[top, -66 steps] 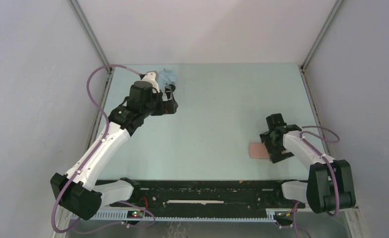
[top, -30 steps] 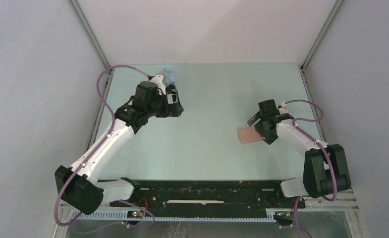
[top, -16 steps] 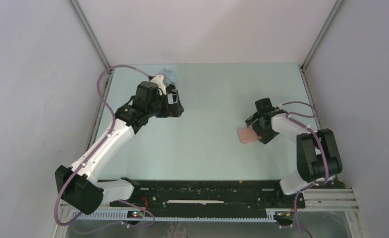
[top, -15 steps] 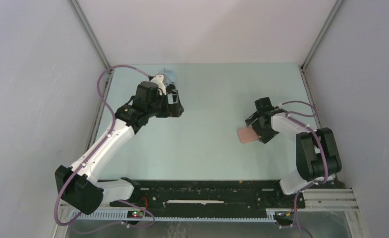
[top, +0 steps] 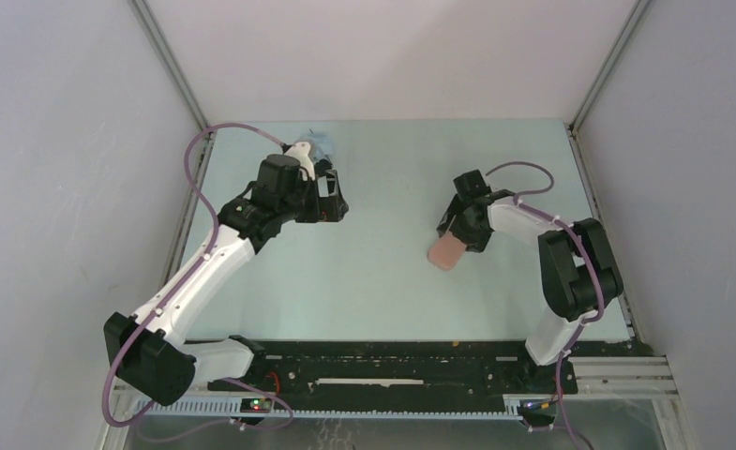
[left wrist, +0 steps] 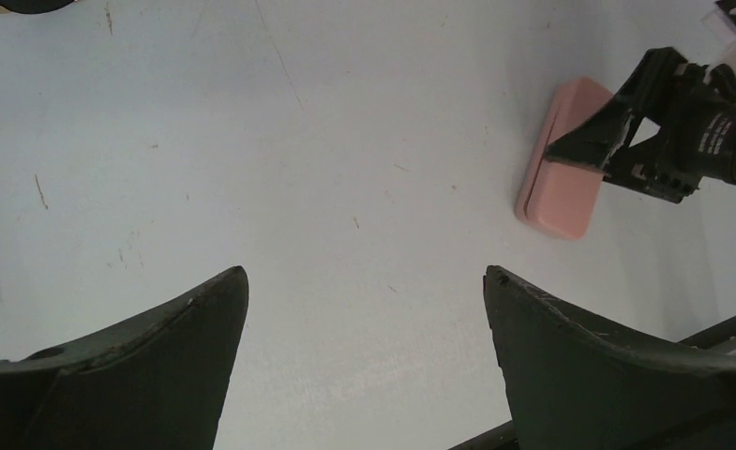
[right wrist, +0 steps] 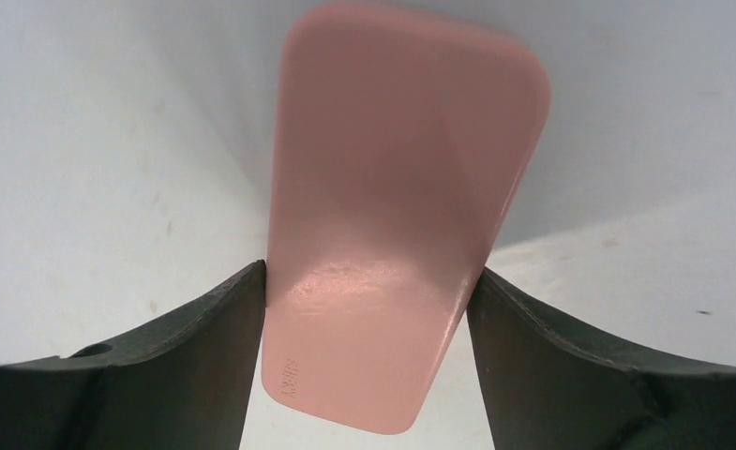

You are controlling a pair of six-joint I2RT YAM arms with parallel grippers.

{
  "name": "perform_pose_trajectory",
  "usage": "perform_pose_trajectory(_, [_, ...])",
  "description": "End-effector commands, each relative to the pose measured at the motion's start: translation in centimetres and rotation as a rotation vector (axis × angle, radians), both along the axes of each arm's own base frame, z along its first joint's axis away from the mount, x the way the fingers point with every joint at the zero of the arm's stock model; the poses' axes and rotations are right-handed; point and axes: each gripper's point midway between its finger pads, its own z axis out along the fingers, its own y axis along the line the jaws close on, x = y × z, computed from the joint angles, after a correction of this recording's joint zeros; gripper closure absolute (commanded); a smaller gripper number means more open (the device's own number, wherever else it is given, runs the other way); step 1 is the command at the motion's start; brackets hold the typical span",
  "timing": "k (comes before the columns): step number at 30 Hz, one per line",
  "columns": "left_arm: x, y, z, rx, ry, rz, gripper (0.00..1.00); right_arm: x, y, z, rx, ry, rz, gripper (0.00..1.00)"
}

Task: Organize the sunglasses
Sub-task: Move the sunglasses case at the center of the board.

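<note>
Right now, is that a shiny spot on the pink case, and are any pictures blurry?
Right wrist view: yes, a soft sheen on the case between the fingers; grey shadow falls beside it. Left wrist view: sharp, table scratches show. Top view: even light, no glare.

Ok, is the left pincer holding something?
No, the left pincer stands wide open, with only bare table between its fingers.

Overhead view of whole table (top: 383, 187); left wrist far from pink case (top: 446, 251), right close.
</note>
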Motion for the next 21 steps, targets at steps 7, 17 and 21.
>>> perform_pose_trajectory(7, [0.4,0.7,-0.2,0.004,-0.01,0.067,0.0,-3.7,11.1,2.2,0.032,-0.014,0.768,0.21])
perform_pose_trajectory(17, [0.9,1.4,-0.3,0.013,-0.006,0.135,0.0,-3.5,10.5,6.0,-0.134,-0.108,0.711,0.0])
perform_pose_trajectory(21, [1.8,4.8,-0.2,0.062,-0.059,0.342,0.0,-3.3,10.5,6.7,-0.101,-0.127,0.478,0.0])
